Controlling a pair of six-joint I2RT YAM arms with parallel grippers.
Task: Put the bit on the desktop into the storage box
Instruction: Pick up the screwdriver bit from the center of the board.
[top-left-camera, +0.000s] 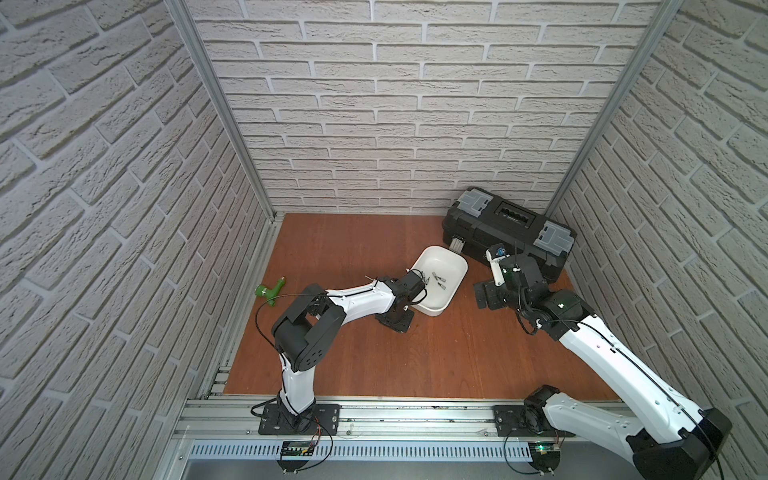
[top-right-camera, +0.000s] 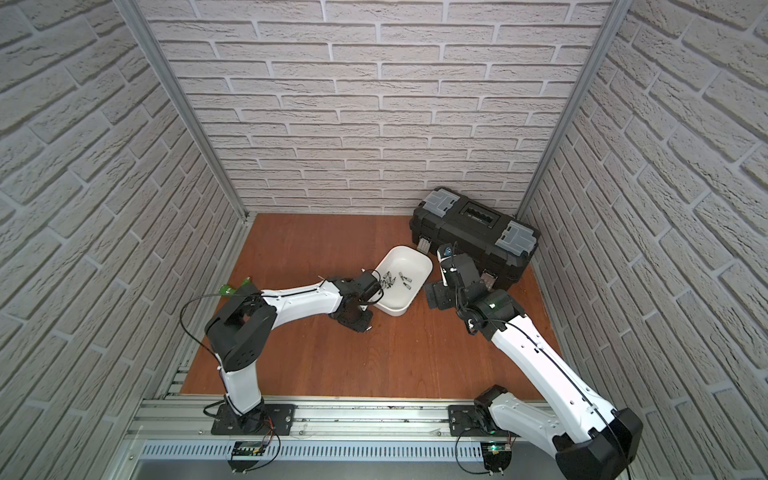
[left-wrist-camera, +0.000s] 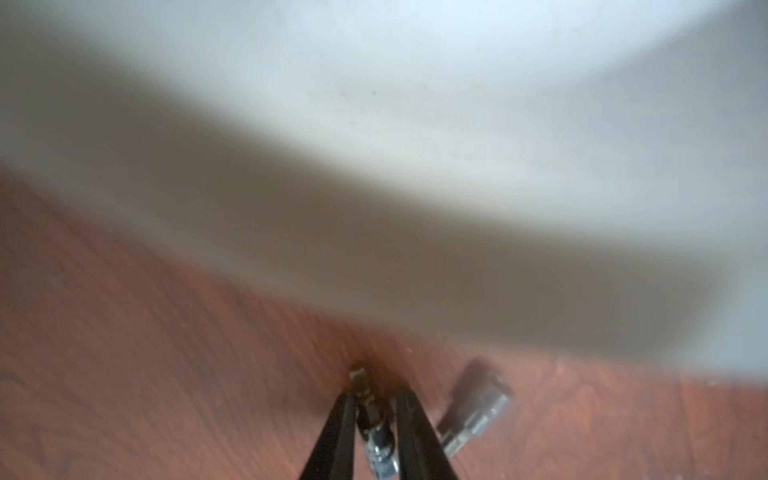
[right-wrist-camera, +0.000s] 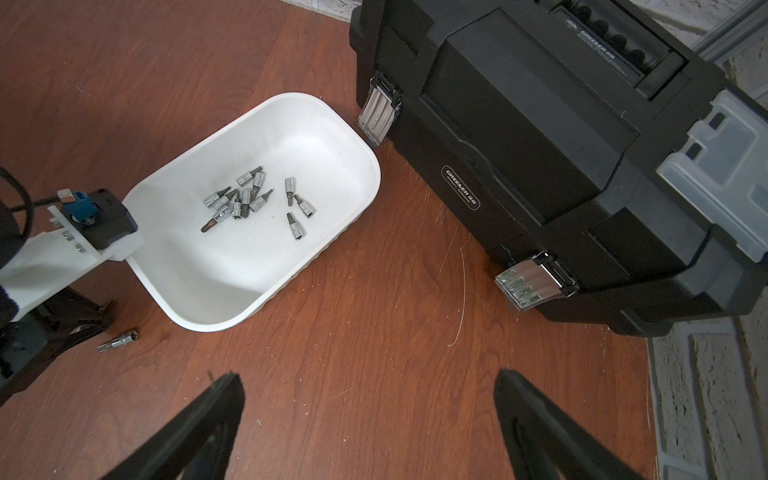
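Left end effector (left-wrist-camera: 375, 392) around bit (left-wrist-camera: 372, 420), lengthwise, tip toward storage box (left-wrist-camera: 457, 104).

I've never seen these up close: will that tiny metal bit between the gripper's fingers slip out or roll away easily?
Probably stiff and heavy for its size: the bit looks like solid metal. Its shiny round barrel could slip in the left gripper, and would likely roll on the flat desktop.

Bits (right-wrist-camera: 243, 199) in storage box (right-wrist-camera: 232, 270); toolbox (right-wrist-camera: 519, 124) behind; stray bit (right-wrist-camera: 120, 338) beside.
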